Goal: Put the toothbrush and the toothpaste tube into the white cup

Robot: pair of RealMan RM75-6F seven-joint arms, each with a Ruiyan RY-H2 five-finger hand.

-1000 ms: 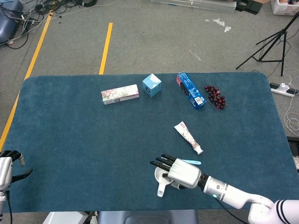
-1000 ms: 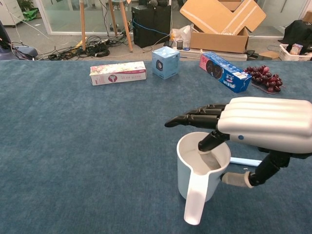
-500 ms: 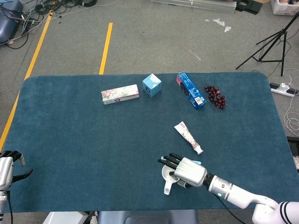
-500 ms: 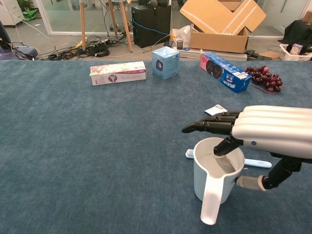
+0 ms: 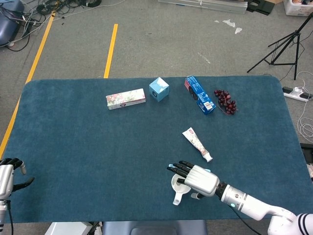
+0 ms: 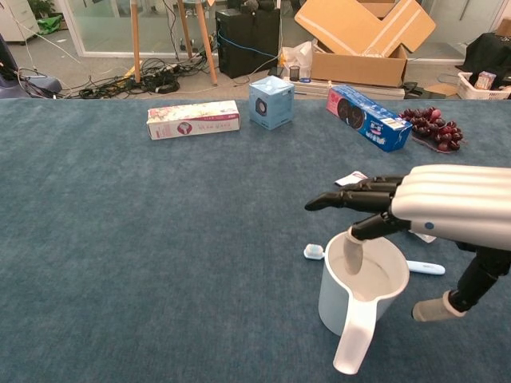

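The white cup (image 6: 361,289) stands upright near the table's (image 5: 73,147) front edge, right of centre. The right robot hand (image 6: 447,209) is spread above it, one finger dipped inside the rim, nothing gripped. The toothbrush (image 6: 314,252) lies just behind the cup, the toothpaste tube (image 5: 197,143) farther back. The left robot hand (image 5: 9,172) is at the front-left corner; it is half open and empty.

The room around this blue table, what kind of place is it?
Probably a robotics lab or workshop rather than a home: tangled black cables lie on the bare grey floor, open brown cardboard boxes are piled behind the table, and a black tripod stand stands nearby.
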